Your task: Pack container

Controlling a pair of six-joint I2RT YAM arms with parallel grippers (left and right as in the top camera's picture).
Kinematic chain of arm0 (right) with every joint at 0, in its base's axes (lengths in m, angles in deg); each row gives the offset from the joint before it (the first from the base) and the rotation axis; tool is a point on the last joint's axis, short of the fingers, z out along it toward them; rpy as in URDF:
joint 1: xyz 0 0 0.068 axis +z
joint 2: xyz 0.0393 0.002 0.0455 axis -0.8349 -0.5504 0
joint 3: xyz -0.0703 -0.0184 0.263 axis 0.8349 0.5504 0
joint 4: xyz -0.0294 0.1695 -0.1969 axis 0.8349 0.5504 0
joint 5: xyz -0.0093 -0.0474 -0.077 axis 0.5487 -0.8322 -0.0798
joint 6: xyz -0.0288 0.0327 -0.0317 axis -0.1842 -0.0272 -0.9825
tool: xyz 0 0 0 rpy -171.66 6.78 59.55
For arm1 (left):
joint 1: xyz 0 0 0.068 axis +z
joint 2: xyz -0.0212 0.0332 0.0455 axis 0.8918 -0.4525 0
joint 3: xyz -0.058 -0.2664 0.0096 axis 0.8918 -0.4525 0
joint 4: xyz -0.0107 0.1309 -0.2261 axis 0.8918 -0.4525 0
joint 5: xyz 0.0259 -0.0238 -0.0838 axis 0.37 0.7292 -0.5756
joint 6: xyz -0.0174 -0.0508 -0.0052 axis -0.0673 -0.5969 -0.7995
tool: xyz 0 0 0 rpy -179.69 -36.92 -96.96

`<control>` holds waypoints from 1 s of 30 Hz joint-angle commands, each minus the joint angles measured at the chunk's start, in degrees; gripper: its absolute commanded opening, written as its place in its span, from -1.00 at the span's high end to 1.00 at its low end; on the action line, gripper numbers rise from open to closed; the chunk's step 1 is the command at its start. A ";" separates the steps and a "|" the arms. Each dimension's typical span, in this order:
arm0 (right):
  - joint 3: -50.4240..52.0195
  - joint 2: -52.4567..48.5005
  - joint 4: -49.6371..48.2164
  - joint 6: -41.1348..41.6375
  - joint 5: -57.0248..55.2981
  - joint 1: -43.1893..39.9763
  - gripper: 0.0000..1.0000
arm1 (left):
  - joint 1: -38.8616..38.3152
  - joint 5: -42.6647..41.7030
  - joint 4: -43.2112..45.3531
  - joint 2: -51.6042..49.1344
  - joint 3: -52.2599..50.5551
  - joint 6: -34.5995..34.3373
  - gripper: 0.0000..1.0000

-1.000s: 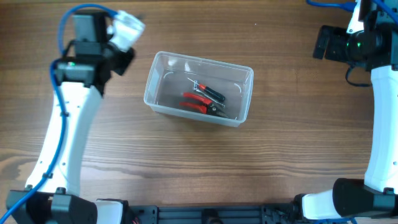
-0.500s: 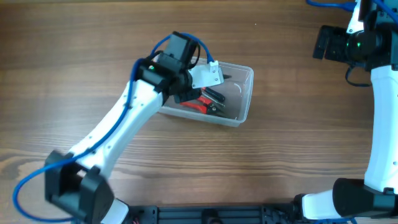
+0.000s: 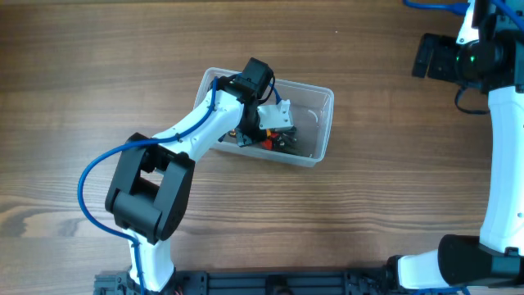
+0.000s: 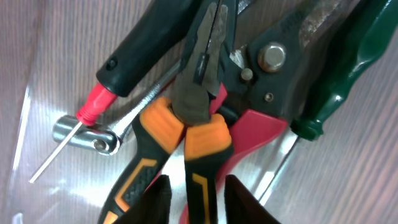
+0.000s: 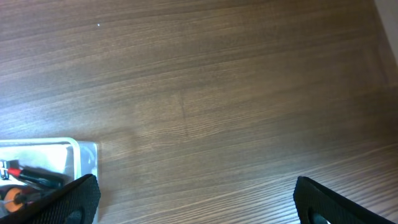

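The clear plastic container (image 3: 323, 92) stands mid-table; its corner shows in the right wrist view (image 5: 84, 155). My left gripper (image 3: 266, 135) is down inside it. In the left wrist view its fingers (image 4: 199, 202) straddle one handle of the orange-and-black pliers (image 4: 205, 137) with a thin gap on each side, slightly open. Under the pliers lie red-handled cutters (image 4: 264, 124), a black screwdriver with a red collar (image 4: 149, 43), a green-handled tool (image 4: 348, 68) and a small metal socket piece (image 4: 87, 134). My right gripper (image 5: 186, 199) is wide open and empty over bare wood at the far right (image 3: 426, 57).
The brown wooden table (image 3: 393, 197) surrounds the container. The right arm's base and white link (image 3: 499, 164) stand along the right edge. The left arm (image 3: 155, 180) reaches in from the front left, with its blue cable looping beside it.
My left arm swung from the table's back left over to the container and dropped into it. The orange-and-black pliers now lie among the tools. The right arm has not moved.
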 commanded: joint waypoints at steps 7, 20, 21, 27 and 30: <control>-0.17 -0.15 -0.17 -0.59 -0.81 -0.02 -1.00 | 0.13 0.15 0.52 8.94 8.68 -5.14 -1.00; -0.17 -0.15 -0.17 -0.63 -0.81 -0.02 -1.00 | 24.87 17.81 -4.79 19.76 19.50 -64.26 -0.99; -0.17 -0.15 -0.17 -0.63 -0.81 -0.02 -1.00 | 27.08 16.48 -5.62 19.63 19.50 -65.11 -0.99; -0.17 -0.15 -0.17 -0.63 -0.83 -0.02 -0.99 | 36.24 13.60 -7.89 19.61 19.50 -65.44 -1.00; -0.17 -0.15 -0.17 -0.63 -0.83 -0.02 -0.99 | 37.57 13.60 -7.93 19.61 19.50 -65.44 -1.00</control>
